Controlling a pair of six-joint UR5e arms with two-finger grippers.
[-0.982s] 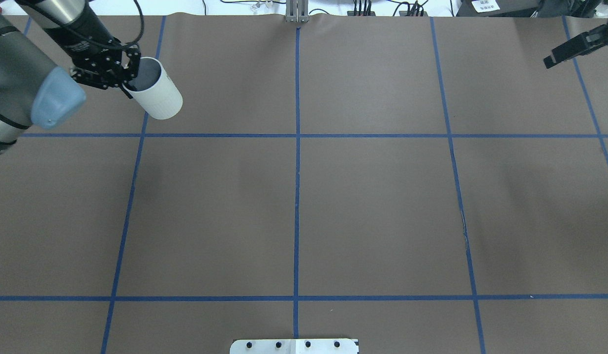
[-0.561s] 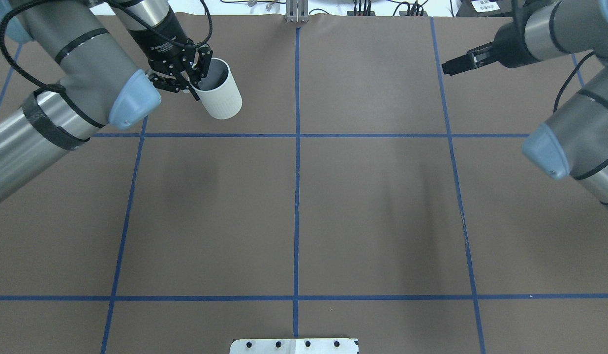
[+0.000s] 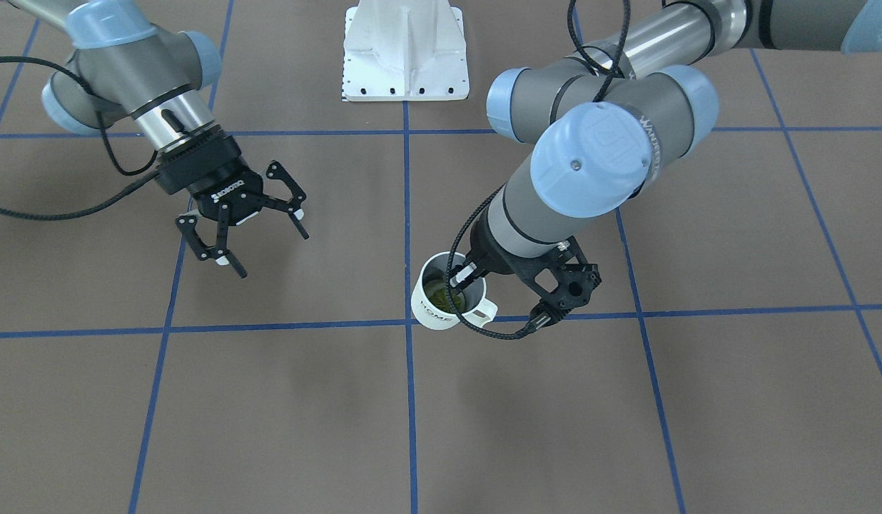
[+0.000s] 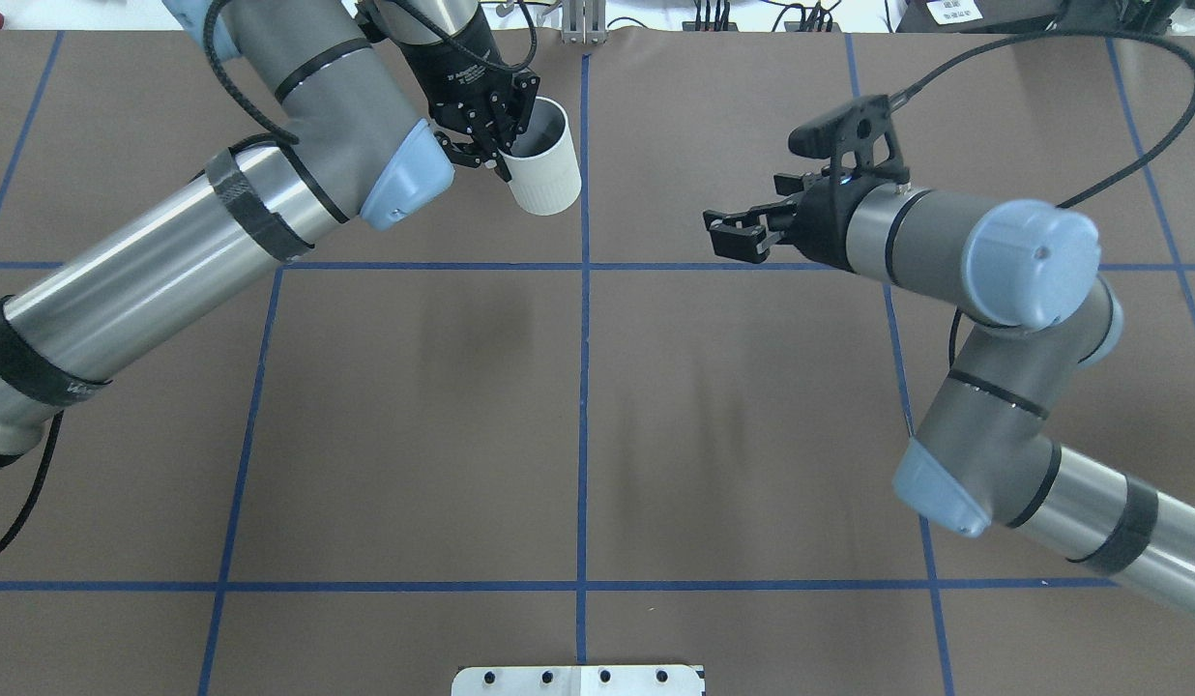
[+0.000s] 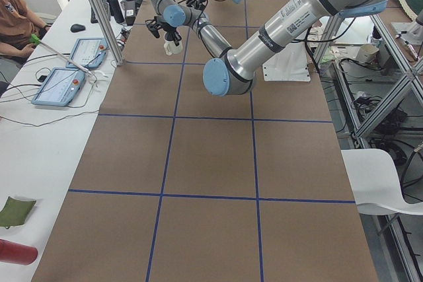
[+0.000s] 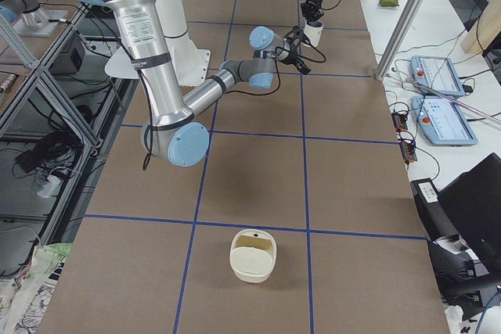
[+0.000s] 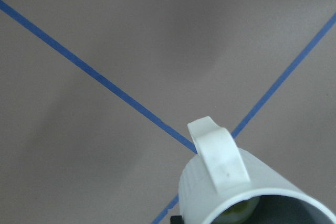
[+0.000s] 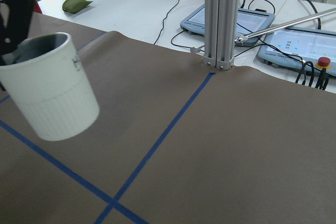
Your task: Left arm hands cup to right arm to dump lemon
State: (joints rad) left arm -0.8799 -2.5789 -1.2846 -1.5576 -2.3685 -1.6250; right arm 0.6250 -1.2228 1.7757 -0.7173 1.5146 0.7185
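Off-white cup point(image 3: 434, 311), dark "HOME" lettering

Light is bright, even and diffuse from overhead, so the brown table cover point(image 4: 414, 464) carries only faint, soft-edged shadows, seen as smudges around the middle of the overhead view and below centre in the front-facing one. The overhead view has a cool, slightly washed cast, and the white strip along its top edge is blown out. In the left wrist view the cup point(image 7: 247, 192) at lower right looks slightly soft, and a broad dim band crosses the left half.
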